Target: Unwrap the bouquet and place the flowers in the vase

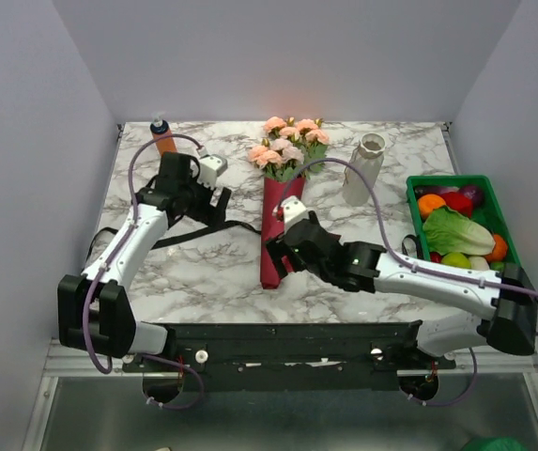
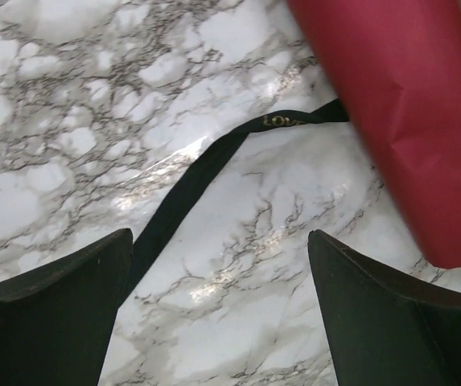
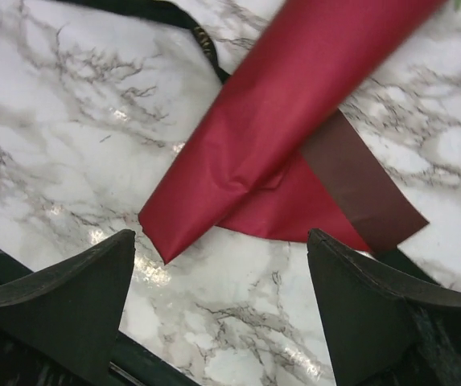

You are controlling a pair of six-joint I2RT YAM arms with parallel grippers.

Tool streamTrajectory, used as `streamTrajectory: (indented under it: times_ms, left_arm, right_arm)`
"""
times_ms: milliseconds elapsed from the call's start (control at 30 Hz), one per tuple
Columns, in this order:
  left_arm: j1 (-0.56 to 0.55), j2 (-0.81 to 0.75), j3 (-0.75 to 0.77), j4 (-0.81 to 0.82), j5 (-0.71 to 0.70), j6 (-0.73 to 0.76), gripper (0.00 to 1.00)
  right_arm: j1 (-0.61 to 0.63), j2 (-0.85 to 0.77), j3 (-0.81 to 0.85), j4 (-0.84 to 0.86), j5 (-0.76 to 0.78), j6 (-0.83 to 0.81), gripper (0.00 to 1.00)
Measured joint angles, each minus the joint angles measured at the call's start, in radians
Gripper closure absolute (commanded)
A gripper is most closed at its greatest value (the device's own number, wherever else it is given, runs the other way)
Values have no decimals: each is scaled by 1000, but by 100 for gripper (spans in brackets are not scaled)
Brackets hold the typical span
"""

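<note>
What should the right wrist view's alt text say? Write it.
The pointed end of a dark red paper cone lies on the marble table, a darker flap folded out beside it. A black ribbon trails at top left; the right gripper frames the bottom edge, jaws open and empty.

- Marble-patterned table (image 1: 203, 272): white with grey veining, glossy, patches of soft glare.
- Behind the table: plain pale grey back wall (image 1: 287, 56).
- Left and right of the table: matching side walls (image 1: 24, 141), evenly lit.
- At the table's near edge: aluminium frame (image 1: 71, 360).
- Below that edge: dim grey-green surface (image 1: 297, 423), floor or not unclear.
</note>
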Motion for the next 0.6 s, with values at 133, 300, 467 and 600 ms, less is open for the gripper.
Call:
streamTrajectory:
  times_ms: [133, 300, 467, 600]
  left_arm:
    - [151, -34, 26, -55, 79, 2, 1]
    - [312, -47, 27, -117, 157, 19, 1]
    - [357, -71, 23, -181, 208, 48, 1]
    - [357, -103, 23, -213, 236, 67, 1]
  right_arm:
    - [80, 146, 101, -34, 26, -158, 5]
    - [166, 342, 193, -65, 102, -299, 6]
    - [211, 456, 194, -103, 152, -365, 7]
    - [229, 493, 192, -102, 190, -389, 9]
